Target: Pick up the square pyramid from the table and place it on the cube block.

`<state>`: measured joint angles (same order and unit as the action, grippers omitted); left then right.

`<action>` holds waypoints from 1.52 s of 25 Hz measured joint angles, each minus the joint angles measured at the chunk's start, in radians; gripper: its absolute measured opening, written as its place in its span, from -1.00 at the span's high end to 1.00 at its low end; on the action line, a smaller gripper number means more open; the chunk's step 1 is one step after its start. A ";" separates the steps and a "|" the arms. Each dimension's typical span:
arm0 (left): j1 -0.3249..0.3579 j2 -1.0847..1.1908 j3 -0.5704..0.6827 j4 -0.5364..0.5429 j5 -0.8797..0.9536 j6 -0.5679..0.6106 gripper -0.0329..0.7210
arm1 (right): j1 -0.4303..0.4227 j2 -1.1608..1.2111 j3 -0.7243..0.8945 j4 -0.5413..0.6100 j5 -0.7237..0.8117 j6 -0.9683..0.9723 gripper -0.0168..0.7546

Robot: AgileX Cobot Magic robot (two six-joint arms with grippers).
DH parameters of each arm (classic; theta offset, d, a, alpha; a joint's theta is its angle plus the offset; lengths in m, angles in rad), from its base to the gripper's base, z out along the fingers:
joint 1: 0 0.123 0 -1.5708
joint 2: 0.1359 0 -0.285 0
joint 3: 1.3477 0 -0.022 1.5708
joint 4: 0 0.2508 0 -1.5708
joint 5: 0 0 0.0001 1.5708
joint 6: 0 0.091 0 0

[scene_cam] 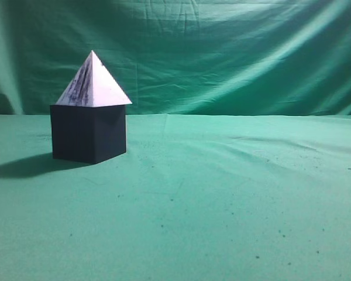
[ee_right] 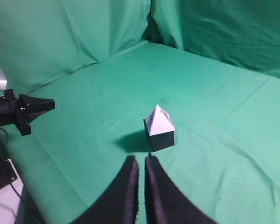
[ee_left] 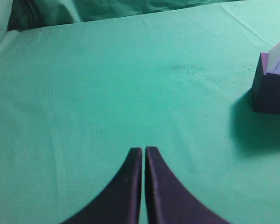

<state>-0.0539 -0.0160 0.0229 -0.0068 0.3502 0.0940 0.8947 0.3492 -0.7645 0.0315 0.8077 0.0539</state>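
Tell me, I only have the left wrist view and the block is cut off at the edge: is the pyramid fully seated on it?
Observer: Yes. In the exterior view the pyramid sits upright on the cube, point up.
Operator: Is the other gripper near it?
Observer: No. The right gripper is shut, well back from the stack.
Operator: Anything else on the table?
Observer: The right wrist view shows the left gripper off to one side, clear of the cube.
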 joint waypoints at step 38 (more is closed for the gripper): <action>0.000 0.000 0.000 0.000 0.000 0.000 0.91 | -0.816 -0.359 0.793 -0.134 -0.432 -0.006 0.96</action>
<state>-0.0539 -0.0160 0.0229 -0.0068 0.3502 0.0940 0.0790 -0.0101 0.0289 -0.1022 0.3759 0.0478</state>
